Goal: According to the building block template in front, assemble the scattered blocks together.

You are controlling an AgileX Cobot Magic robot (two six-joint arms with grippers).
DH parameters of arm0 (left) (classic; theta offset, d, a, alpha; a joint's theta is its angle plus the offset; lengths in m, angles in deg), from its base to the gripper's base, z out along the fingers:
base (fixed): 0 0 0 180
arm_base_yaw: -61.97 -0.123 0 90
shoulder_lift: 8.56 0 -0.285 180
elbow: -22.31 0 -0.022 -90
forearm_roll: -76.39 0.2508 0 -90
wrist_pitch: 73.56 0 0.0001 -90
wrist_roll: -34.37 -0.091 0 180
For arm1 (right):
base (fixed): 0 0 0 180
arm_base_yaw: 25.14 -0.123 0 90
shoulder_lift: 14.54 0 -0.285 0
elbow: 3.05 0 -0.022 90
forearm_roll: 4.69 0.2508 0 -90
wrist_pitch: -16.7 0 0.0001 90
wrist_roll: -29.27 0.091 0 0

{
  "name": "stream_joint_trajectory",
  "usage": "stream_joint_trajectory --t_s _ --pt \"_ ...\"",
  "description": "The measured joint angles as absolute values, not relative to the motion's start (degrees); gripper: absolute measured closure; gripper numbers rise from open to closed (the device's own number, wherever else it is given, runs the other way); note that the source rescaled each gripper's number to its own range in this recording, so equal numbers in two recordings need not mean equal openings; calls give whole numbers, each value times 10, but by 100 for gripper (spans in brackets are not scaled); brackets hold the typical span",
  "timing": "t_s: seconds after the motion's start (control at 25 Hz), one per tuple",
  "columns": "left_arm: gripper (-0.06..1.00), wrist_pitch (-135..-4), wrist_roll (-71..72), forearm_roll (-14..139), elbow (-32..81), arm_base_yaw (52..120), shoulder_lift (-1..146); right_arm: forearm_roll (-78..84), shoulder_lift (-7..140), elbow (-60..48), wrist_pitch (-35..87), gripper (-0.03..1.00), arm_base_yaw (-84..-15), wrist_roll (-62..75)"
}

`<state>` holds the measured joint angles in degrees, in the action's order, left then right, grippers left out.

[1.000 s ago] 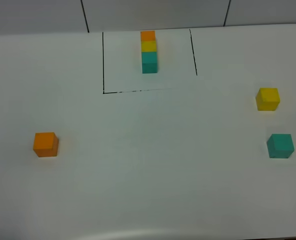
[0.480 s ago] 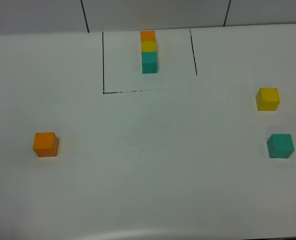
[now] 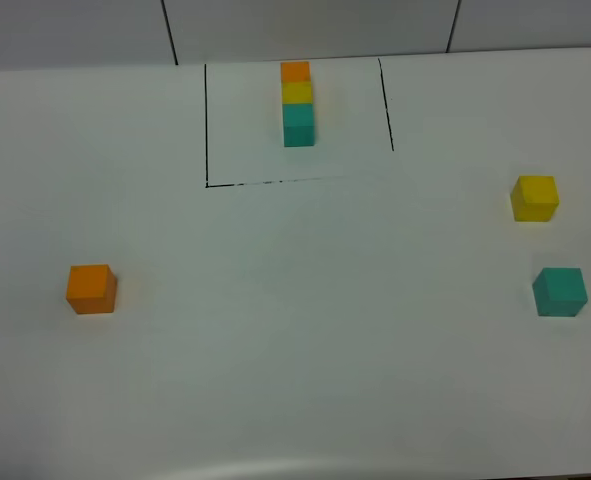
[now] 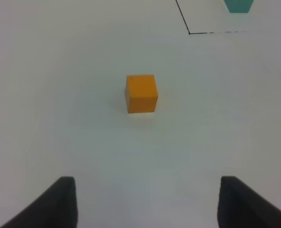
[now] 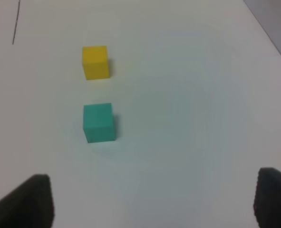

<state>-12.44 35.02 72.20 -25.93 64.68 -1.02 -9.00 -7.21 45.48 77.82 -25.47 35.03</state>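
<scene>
The template (image 3: 297, 103) is a row of joined orange, yellow and teal cubes inside a black drawn outline (image 3: 207, 125) at the table's far middle. A loose orange cube (image 3: 91, 288) lies at the left; it also shows in the left wrist view (image 4: 141, 93). A loose yellow cube (image 3: 534, 197) and a loose teal cube (image 3: 559, 291) lie at the right, also in the right wrist view, yellow (image 5: 95, 62) and teal (image 5: 99, 122). My left gripper (image 4: 147, 204) is open, short of the orange cube. My right gripper (image 5: 154, 199) is open, short of the teal cube. Neither gripper shows in the exterior view.
The white table (image 3: 305, 330) ends at a curved front edge (image 3: 275, 466) and at a back edge against grey wall panels (image 3: 305, 25). In the right wrist view the table's side edge (image 5: 268, 31) shows at the top right, far from the cubes.
</scene>
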Motion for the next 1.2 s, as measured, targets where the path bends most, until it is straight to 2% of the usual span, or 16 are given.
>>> stream_joint_trajectory --t_s 0.6,0.72,1.04,1.2 --pt "56 -124 350 722 -259 647 -10 -90 -72 455 778 24 -255 350" --pt "47 -124 350 722 -259 647 -5 -90 -72 455 778 24 -255 350" --pt "4 -199 333 722 -246 647 82 -90 -72 455 778 24 -255 350" --pt "-4 -234 331 722 -232 647 178 -90 -72 455 778 24 -255 350"
